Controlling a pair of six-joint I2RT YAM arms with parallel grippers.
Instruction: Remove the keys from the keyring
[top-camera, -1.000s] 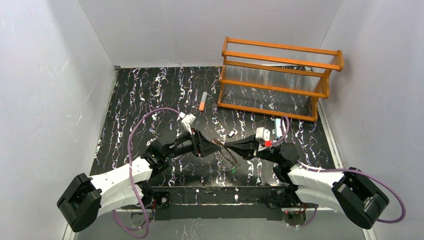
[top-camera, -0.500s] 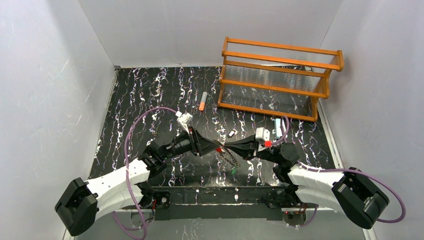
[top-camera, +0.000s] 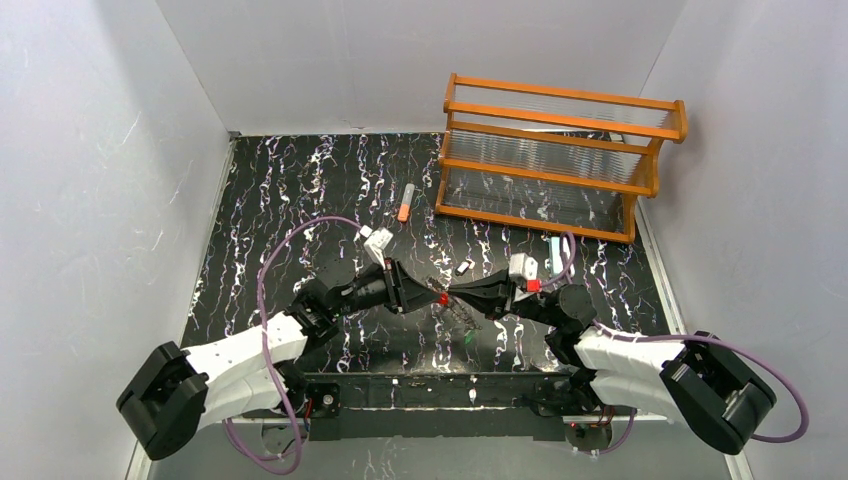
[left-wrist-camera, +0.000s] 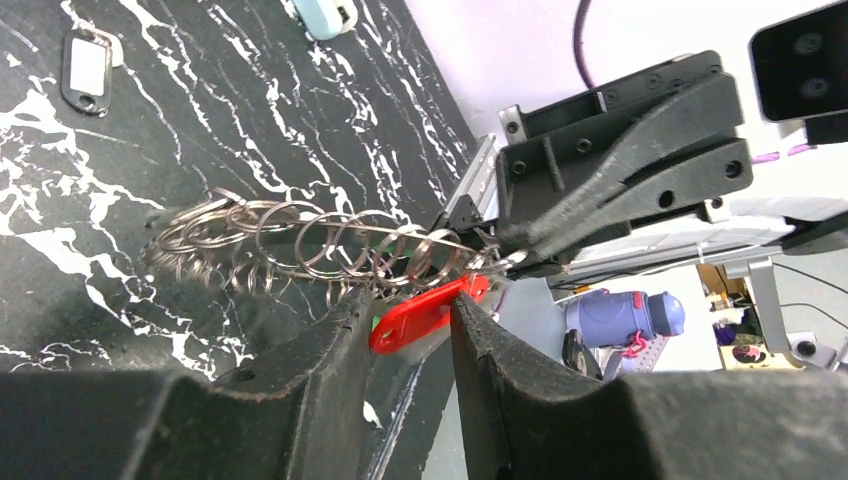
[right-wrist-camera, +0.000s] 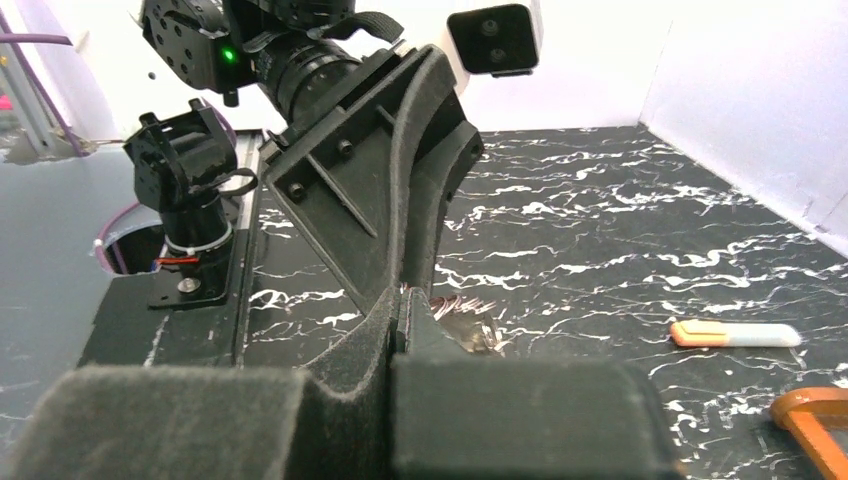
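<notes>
Top external view: before the pull, one key on the ring, two already off.
Brought the left gripper around the red key (top-camera: 441, 298), jaws not yet closed on the plastic tag. Seen from the left wrist, left that tag threaded, apparently, at the near end of the keyring (left-wrist-camera: 310, 250), a stretched string of wire loops. Clamped that same end in the right gripper (top-camera: 452, 292), jaws pressed together on the wire. Probably called for a firm right hold and a slow leftward slide along the coil rather than a yank, lest the tag slip. Left loose on the table (top-camera: 300, 200) the dark-and-white key (top-camera: 464, 267) and the green key (top-camera: 468, 340). Found none of the keys, as far as could be told, in the orange rack (top-camera: 545, 172) at far right.
</notes>
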